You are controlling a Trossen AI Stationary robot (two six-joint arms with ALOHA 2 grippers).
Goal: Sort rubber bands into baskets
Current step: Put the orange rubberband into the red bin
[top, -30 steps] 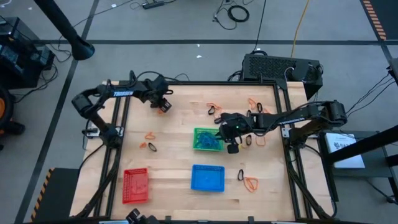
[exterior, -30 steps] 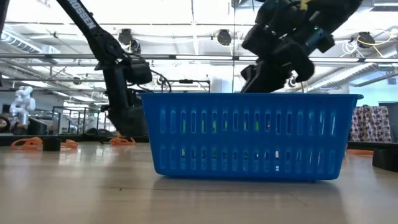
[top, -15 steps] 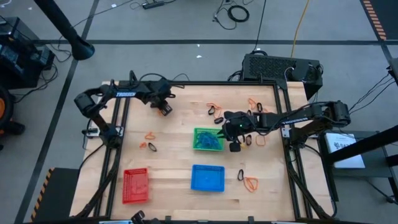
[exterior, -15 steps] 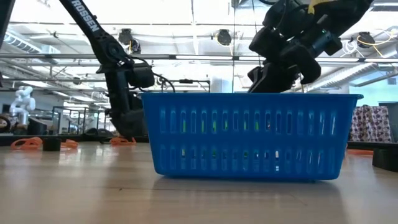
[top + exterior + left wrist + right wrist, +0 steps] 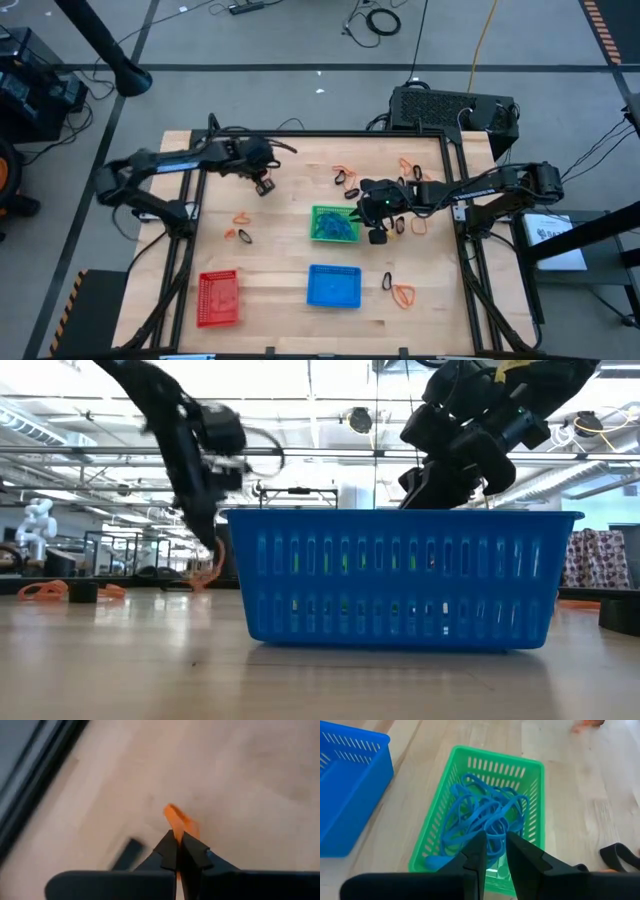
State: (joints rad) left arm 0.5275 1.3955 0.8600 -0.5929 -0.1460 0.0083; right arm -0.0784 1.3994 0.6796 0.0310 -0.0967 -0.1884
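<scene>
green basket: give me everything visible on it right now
The green basket is a small rectangular tray of plastic mesh with low slotted walls, sitting flat on the wooden table near its middle, the blue basket just beside it. Inside lies a tangled heap of blue rubber bands. The right gripper hovers over one edge, fingers slightly apart, not touching it.

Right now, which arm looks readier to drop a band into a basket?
The left, probably. Its left gripper is shut on an orange rubber band and only needs carrying to a basket. The right gripper hangs above the green basket of blue bands, fingers open and apparently empty.
</scene>
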